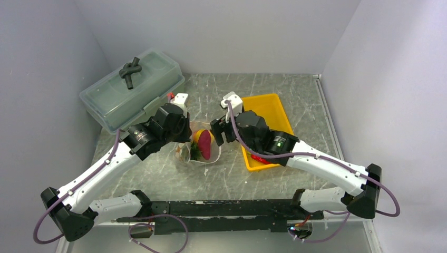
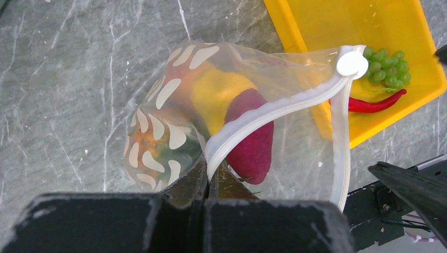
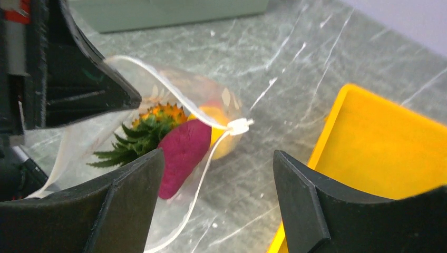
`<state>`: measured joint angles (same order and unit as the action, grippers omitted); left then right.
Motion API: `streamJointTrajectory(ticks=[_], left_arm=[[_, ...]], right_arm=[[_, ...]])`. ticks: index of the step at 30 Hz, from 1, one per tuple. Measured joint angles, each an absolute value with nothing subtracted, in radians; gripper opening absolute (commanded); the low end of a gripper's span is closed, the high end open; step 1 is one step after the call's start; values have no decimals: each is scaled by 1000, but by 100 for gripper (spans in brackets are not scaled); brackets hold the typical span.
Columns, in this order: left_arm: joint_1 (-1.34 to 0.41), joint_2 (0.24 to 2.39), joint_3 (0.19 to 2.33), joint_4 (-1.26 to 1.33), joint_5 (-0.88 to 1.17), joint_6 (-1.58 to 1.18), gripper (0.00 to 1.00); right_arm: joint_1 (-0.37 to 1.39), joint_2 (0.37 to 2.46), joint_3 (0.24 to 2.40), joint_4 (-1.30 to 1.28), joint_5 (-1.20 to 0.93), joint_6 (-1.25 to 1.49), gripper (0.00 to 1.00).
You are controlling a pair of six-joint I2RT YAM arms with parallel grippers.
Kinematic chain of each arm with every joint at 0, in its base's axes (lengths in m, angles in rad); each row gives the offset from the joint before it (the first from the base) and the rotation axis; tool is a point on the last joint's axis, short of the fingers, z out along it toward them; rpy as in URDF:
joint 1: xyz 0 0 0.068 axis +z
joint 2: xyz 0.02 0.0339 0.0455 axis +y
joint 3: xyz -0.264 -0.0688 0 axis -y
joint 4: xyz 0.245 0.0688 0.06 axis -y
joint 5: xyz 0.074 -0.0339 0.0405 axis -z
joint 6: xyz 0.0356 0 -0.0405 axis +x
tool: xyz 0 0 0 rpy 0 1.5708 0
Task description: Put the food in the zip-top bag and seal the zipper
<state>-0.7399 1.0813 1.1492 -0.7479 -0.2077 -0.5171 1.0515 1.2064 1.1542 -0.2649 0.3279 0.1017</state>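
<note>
Grey marbled tabletop (image 1: 295, 95), boxed in by pale walls, carries the work. The left gripper (image 2: 208, 182) has its fingers pressed together on the zipper (image 2: 274, 113), a stiff whitish strip, and lifts the mouth of the zip-top bag (image 2: 158, 132), a soft clear pouch with white dots lying just beside the rigid yellow tray (image 2: 327, 26). Inside sit the spiky orange pineapple (image 3: 158, 113), a smooth yellow fruit (image 2: 216, 95) and the matte dark purple piece (image 2: 253, 142). The right gripper (image 3: 217, 158) hovers at the mouth, fingers spread wide and empty. Filling looks part done: 2 pieces, the knobbly green grape bunch (image 2: 387, 66) and the glossy red chili (image 2: 377, 103), lie in the tray. Next, the right gripper likely needs to close on the bag's rim, with the mouth held agape.
</note>
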Motion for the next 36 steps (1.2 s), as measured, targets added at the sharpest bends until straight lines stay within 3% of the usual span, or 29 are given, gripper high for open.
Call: streamJointTrajectory(ticks=[19, 22, 25, 26, 36], left_arm=[[-740, 1084, 1161, -783, -234, -526, 0], [-740, 1084, 1168, -789, -234, -532, 0], [-740, 1084, 1168, -792, -234, -536, 0], [-740, 1084, 1168, -792, -235, -536, 0], [-739, 1084, 1214, -838, -277, -533, 0]], right_arm=[[1049, 1292, 1134, -412, 252, 411, 49], [1044, 1329, 1134, -411, 249, 423, 30], [1034, 1366, 1136, -412, 233, 432, 3], [1029, 1378, 1140, -413, 228, 437, 0], [1010, 1422, 1332, -456, 218, 397, 0]])
